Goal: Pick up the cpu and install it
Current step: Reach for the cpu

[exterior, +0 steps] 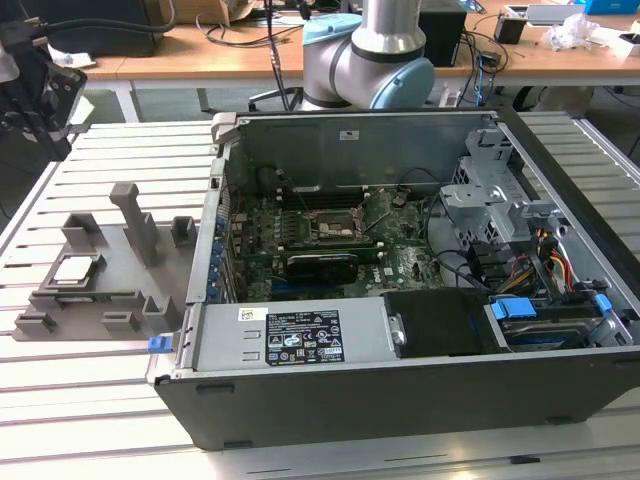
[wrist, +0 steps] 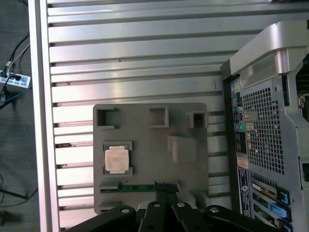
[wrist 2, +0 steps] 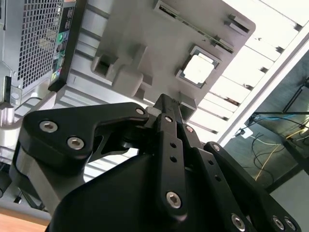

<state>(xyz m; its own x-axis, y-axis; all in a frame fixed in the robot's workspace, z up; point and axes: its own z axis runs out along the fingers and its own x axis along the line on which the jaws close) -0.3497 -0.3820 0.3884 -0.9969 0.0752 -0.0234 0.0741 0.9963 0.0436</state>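
The cpu [exterior: 75,268] is a small silver square chip lying flat in a recess of the grey tray [exterior: 120,285], at the exterior view's left, beside the open computer case. Both wrist views show the cpu [wrist: 117,160] [wrist 2: 199,67] seated in the tray [wrist: 145,140]. My gripper [wrist: 162,185] [wrist 2: 165,102] hangs above the tray's edge, apart from the chip, its black fingers shut with nothing between them. The motherboard's black socket frame [exterior: 328,228] lies inside the case.
The open computer case [exterior: 420,385] lies on the slatted metal table [exterior: 100,400], with drive cages and cables at the exterior view's right. The tray carries upright blocks [exterior: 135,220]. The case's rear panel [wrist: 263,125] stands close to the tray. Desks with clutter stand behind.
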